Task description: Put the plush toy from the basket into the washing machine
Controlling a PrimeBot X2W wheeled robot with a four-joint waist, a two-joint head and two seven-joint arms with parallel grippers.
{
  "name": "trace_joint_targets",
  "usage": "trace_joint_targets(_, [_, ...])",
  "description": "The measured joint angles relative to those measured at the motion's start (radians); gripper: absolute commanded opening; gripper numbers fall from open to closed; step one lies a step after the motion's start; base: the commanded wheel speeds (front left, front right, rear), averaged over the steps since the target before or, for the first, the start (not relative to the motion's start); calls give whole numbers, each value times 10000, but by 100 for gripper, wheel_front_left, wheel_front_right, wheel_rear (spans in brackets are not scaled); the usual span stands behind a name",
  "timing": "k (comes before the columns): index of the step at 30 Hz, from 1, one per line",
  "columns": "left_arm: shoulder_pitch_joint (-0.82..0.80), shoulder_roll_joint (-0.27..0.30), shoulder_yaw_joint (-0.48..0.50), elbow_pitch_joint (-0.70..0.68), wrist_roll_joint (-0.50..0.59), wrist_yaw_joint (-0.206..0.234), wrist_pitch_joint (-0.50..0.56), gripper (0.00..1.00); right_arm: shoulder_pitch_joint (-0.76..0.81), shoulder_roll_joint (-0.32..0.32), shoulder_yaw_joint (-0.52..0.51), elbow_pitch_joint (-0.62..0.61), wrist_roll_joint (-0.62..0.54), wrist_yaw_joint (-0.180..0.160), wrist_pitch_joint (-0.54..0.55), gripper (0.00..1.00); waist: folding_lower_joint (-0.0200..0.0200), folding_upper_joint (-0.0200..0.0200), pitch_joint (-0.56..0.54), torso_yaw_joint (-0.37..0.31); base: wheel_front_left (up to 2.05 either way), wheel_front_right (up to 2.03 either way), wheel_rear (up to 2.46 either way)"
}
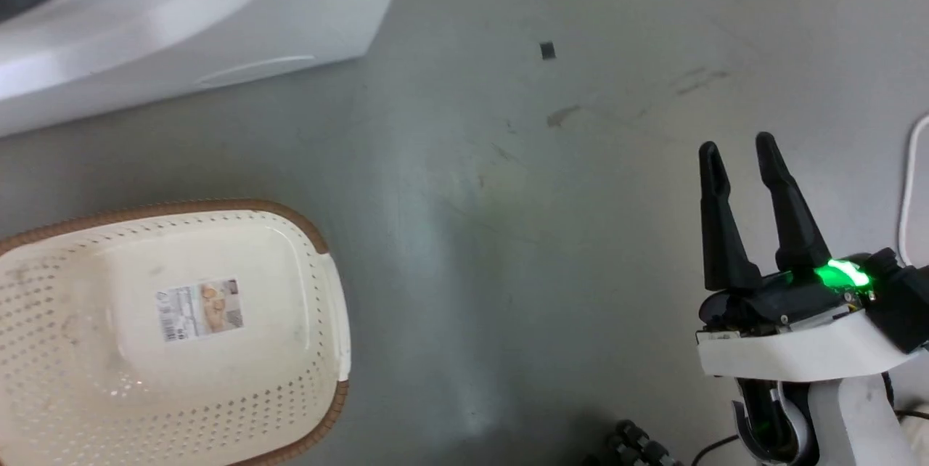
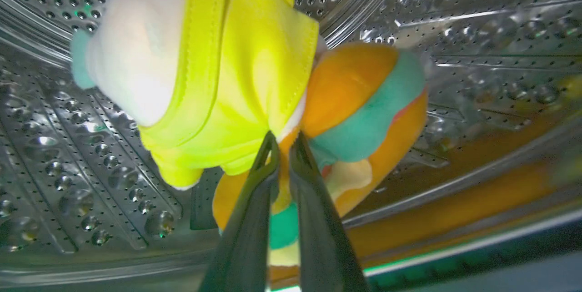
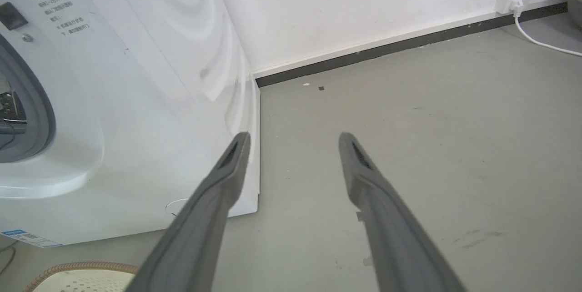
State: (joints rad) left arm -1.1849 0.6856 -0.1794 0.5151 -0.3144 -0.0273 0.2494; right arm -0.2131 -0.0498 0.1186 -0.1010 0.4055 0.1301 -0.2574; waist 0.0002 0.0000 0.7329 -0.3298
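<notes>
Pinching the plush toy (image 2: 350, 87) at the fold between yellow piece and orange body, with the left claw (image 2: 281, 144) rising from 6 o'clock in the left wrist view, fingers pressed nearly together on the fabric. Already well inside the washing machine (image 1: 145, 23), with perforated steel drum (image 2: 68, 155) on every side, and seemingly dangling free rather than resting on the metal. Best now to ease down a little towards the bottom of the drum, then spread the fingers fully and pause, given the likely cling of soft plush to narrow tips. Afterwards, draw straight back out through the port, checking for a snagged fold trailing along. Nothing more to fetch from the basket (image 1: 319, 350) at 8 o'clock in the head view, bare down to its paper label. Right claw (image 1: 737, 143) at 4 o'clock spread wide, gripping nothing, above the floor and well apart from the washer; best left parked there.
</notes>
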Motion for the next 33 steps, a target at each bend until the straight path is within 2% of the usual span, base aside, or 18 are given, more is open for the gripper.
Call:
trace_joint_targets(9, [-1554, 109, -307, 1730, 232, -27, 727, 0, -161, -2, 81, -176, 96, 0, 0, 100, 0, 0, 712, -265, 0, 0, 0])
trace_joint_targets(14, [-1692, 19, -424, 2209, 242, -109, 345, 0, -267, -2, 117, -167, 113, 0, 0, 100, 0, 0, 799, -161, 0, 0, 0])
trace_joint_targets(15, [-1690, 15, -512, 2247, 318, -128, 90, 100, -268, 0, 121, -151, 113, 0, 0, 100, 0, 0, 782, -137, 0, 0, 0])
trace_joint_targets(19, [-1644, -186, -598, 2564, 366, -146, -888, 100, -271, 0, 63, -63, 98, 0, 0, 100, -1, 0, 549, -32, 0, 0, 0])
trace_joint_targets(22, [-1272, -585, -589, 2913, 174, -159, -1630, 100, -266, -2, -102, 8, -42, 0, 0, 100, -1, 0, 217, 116, 0, 0, 0])
trace_joint_targets(27, [-133, -1616, -596, 3428, -311, -297, -2968, 100, -198, -2, -378, 142, -481, 0, 0, 100, -1, 0, -651, 484, 0, 0, 0])
trace_joint_targets(28, [670, -2029, -784, 3639, -332, -387, -3774, 100, -107, -2, -529, 244, -761, 0, 0, 100, -1, 0, -1291, 741, 0, 0, 0])
trace_joint_targets(29, [958, -2157, -884, 3649, -305, -389, -4079, 100, -41, -2, -577, 270, -834, 0, 0, 100, -2, 0, -1520, 837, 0, 0, 0])
trace_joint_targets(33, [1933, -2780, -1012, 3551, -382, -389, -4753, 100, 261, -2, -658, 420, -1210, 0, 0, 100, -2, 1, -2443, 1243, 0, 0, 0])
